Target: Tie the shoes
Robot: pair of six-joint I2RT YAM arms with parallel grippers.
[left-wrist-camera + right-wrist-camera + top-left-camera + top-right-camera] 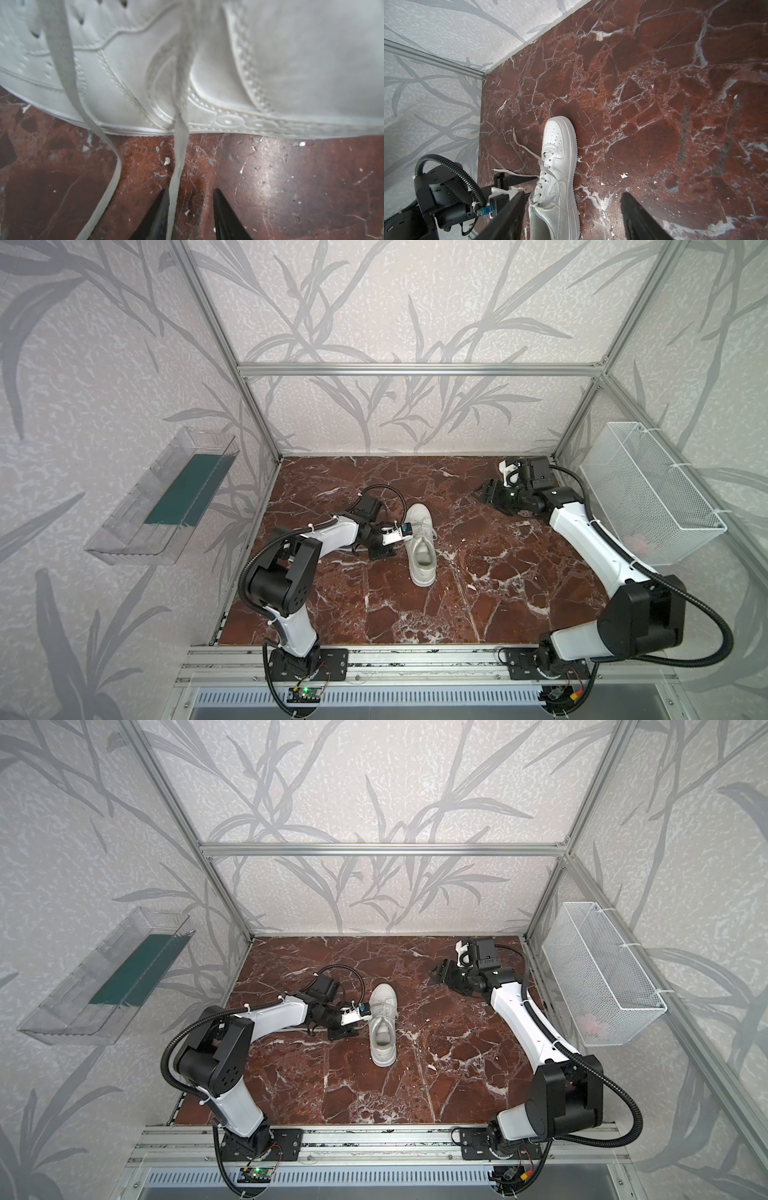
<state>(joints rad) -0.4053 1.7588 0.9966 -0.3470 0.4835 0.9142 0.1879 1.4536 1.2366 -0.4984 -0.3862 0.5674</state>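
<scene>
Poising the left gripper (pixel 191 193) low over the marble table (pixel 498 593), fingers apart, a flat white lace (pixel 178 145) running between them against one finger, unpinched. Just beyond, white sneaker (pixel 420 549) mid-table, long axis front to back, toe toward the back wall, heel toward the arm bases. Well apart, near the far right corner, right gripper (pixel 482 494) spread wide.

We see a smooth, leather-like sneaker (pixel 560 172) with woven cloth laces (pixel 60 52) on a glossy, scratched marble-look tabletop (pixel 654 104).
</scene>
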